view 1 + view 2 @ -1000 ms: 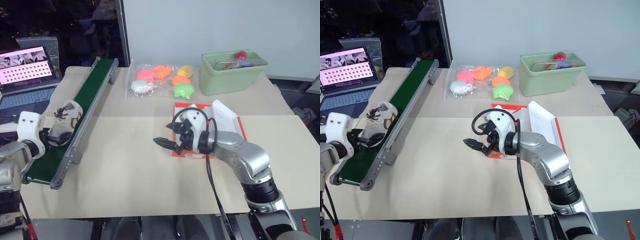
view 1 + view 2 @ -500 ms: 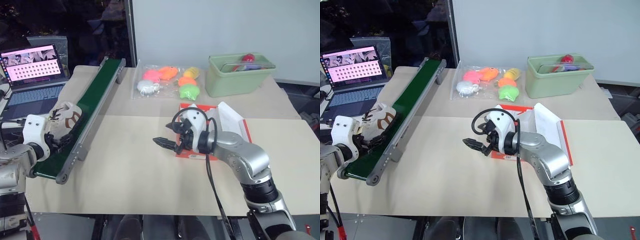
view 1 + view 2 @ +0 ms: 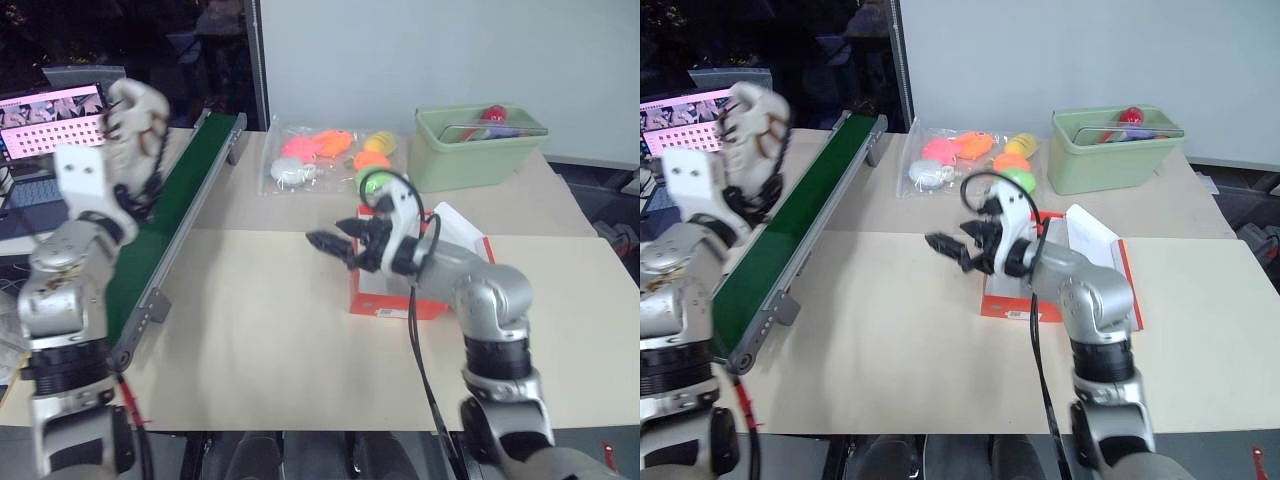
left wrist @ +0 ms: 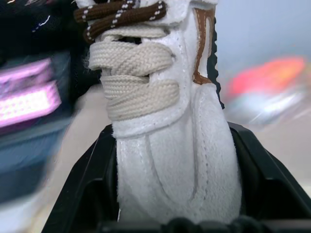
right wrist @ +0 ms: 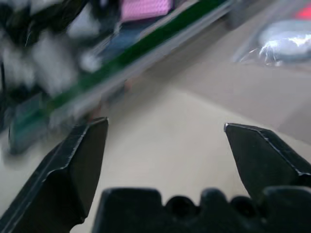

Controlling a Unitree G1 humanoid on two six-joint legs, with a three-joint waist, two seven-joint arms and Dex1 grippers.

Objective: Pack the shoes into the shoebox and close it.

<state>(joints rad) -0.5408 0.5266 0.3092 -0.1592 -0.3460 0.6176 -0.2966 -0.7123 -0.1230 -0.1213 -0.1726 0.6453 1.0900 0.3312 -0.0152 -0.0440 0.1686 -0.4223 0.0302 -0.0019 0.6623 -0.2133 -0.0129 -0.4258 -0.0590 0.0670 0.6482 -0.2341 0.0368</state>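
Left gripper (image 4: 177,145) clamps sneaker (image 3: 135,115), toe hidden | right gripper (image 3: 335,243) wide, empty | shoebox (image 3: 400,298) partly hidden

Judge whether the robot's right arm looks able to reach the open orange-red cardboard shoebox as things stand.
Probably yes. The right gripper, jaws open and empty, hangs just beside the orange-red cardboard shoebox, and nothing stands between them.

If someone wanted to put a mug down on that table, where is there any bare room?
Bare tabletop lies between the green conveyor belt and the orange shoebox, right up to the near edge; another patch is right of the shoebox. The far side is crowded: the bagged toys and green bin.
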